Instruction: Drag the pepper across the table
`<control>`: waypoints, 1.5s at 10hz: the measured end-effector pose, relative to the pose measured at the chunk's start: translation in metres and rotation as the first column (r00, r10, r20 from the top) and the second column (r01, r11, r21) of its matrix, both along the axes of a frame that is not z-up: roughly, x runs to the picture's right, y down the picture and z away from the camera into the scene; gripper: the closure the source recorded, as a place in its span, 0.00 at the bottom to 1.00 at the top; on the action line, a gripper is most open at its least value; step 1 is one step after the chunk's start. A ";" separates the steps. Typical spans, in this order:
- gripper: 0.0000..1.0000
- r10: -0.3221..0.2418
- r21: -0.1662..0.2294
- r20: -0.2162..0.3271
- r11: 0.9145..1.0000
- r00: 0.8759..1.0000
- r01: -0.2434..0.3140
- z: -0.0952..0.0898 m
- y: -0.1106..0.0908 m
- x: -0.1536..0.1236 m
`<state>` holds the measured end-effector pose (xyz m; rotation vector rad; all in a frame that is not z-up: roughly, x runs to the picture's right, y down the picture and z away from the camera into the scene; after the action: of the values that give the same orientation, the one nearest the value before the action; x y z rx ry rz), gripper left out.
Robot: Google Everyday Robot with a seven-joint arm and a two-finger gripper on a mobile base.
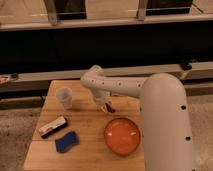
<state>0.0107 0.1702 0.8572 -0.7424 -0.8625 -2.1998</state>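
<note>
The table (87, 150) is a small light-brown wooden plank top. My arm reaches from the right over its back half, and my gripper (105, 106) points down just above the tabletop, right of centre. A small dark red piece (108, 107) shows at the gripper's tip. It may be the pepper, but the gripper hides most of it. I cannot tell whether the gripper holds it.
A translucent plastic cup (64, 97) stands left of the gripper. A flat red-white-black box (52, 126) lies near the left edge, with a blue sponge (66, 141) in front of it. An orange plate (122, 136) sits at the front right. A dark bench runs behind the table.
</note>
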 end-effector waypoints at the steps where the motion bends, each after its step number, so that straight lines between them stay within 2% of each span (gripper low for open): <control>1: 0.97 -0.003 0.002 -0.009 1.000 1.000 0.003 0.003 0.000 0.001; 5: 0.97 -0.011 0.014 -0.050 1.000 0.999 0.012 0.017 -0.004 0.015; 8: 0.97 0.000 0.024 -0.070 1.000 0.998 0.001 0.019 -0.013 0.028; 12: 0.97 0.033 0.045 -0.124 0.999 0.992 -0.027 0.019 -0.031 0.061; 15: 0.97 0.043 0.038 -0.177 0.999 0.983 -0.037 0.027 -0.039 0.084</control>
<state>0.0946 0.1311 0.8837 -0.8821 -0.7413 -2.0719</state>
